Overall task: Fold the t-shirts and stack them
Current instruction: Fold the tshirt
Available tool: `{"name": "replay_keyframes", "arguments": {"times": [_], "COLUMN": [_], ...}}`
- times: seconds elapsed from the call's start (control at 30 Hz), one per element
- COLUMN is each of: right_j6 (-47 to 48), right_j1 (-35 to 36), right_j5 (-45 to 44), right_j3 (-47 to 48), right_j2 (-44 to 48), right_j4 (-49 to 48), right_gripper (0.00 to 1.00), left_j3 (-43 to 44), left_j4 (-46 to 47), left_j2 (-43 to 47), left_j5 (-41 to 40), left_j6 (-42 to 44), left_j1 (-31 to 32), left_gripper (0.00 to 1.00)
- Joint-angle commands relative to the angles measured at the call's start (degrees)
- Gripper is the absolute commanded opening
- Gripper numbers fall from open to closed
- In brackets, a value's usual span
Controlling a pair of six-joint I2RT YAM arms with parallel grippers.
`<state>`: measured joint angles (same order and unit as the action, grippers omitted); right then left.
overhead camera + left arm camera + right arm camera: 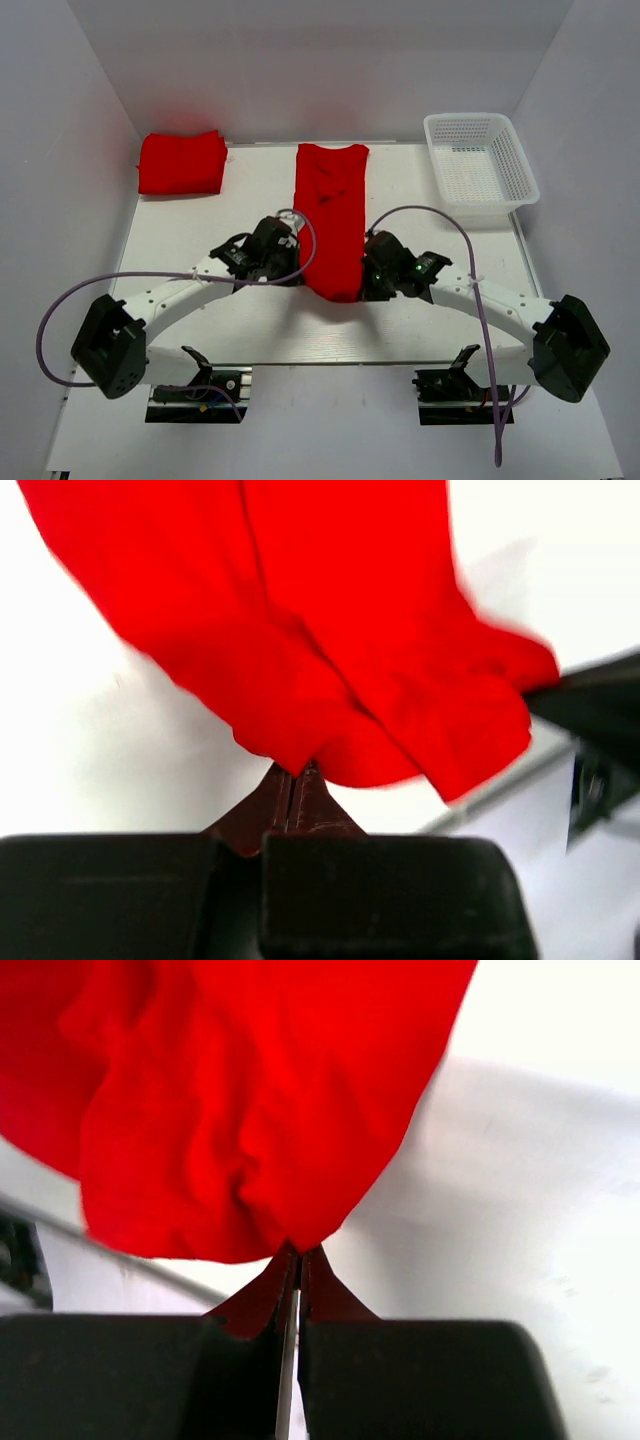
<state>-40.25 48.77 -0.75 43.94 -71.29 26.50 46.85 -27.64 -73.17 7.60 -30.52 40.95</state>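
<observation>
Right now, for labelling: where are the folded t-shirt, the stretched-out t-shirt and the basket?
folded t-shirt (181, 163), top external view, its centre
stretched-out t-shirt (331, 215), top external view, its middle panel
basket (478, 165), top external view, its mesh floor

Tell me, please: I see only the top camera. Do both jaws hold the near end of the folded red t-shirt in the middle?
Observer: The left wrist view shows the left jaws shut on a bunched corner of the t-shirt.
Operator: And the right side?
Observer: The right jaws are shut too, pinching the cloth only at their tips.
Operator: Is the cloth smooth there?
Observer: No, it gathers into wrinkles just above the right jaws.
</observation>
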Motion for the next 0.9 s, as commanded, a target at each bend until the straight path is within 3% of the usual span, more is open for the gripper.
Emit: {"name": "replay_keyframes", "arguments": {"times": [0.0,0.3,0.73,0.87], "right_j6": [4.29,13.96,25.04,27.41], "right_j1": [-1.83,-8.16,-16.25,-18.09], "right_j5": [-10.99,-16.30,-8.74,-5.41], "right_j3": [8.07,24.15,39.02,42.01], "right_j2": [-3.14,-16.16,-30.30,-33.91], "right_j4": [2.85,2.77,1.10,0.83], "right_gripper": [0.00,0.00,0.00,0.00], "left_j3": [7.28,20.11,37.16,38.49], "left_j4": [-0.57,-1.19,2.15,3.72], "left_j2": [-4.15,-15.42,-30.36,-32.56], "left_j5": [-9.25,-16.91,-14.28,-13.13], "left_j6": [-0.77,2.66,11.44,13.56], "left_j1": [-0.87,-6.05,-12.11,-14.05], "left_gripper": [0.00,0.00,0.00,0.00]}}
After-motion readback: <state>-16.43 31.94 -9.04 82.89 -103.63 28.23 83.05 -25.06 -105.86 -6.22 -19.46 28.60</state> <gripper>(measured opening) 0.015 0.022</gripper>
